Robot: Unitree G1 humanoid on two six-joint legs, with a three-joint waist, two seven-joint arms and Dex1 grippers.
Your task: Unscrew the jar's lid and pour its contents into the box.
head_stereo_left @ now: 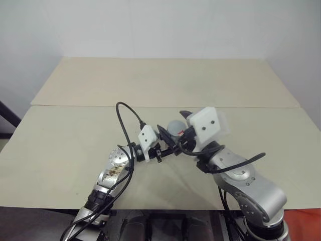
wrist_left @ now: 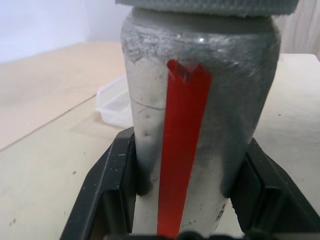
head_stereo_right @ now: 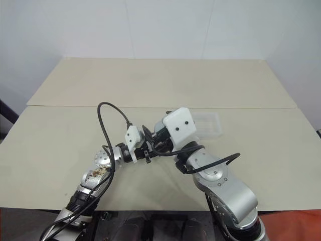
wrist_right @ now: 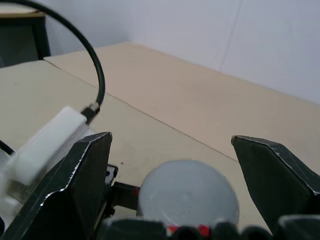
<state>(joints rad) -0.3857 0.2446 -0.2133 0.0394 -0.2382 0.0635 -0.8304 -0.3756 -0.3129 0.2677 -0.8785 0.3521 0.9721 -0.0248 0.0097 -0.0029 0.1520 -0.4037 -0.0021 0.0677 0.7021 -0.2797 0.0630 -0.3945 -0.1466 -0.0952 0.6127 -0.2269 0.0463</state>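
The jar [wrist_left: 200, 125] [head_stereo_left: 169, 136], silvery with a red stripe, stands upright above the table, and my left gripper is shut on its lower body. The grey lid [wrist_right: 187, 192] sits on top of the jar, so the contents are hidden inside. My right gripper [wrist_right: 170, 141] is open, one black finger on either side of the lid with a gap to each. The box [head_stereo_right: 208, 123], a shallow clear tray, lies on the table just beyond and to the right of the jar.
Two beige tabletops meet at a seam [head_stereo_left: 75, 106] running across behind the grippers. A black cable [head_stereo_left: 123, 113] loops up from my left wrist. Bare table surface [head_stereo_left: 60, 145] lies left of the arms and more [head_stereo_right: 271, 150] lies right of them.
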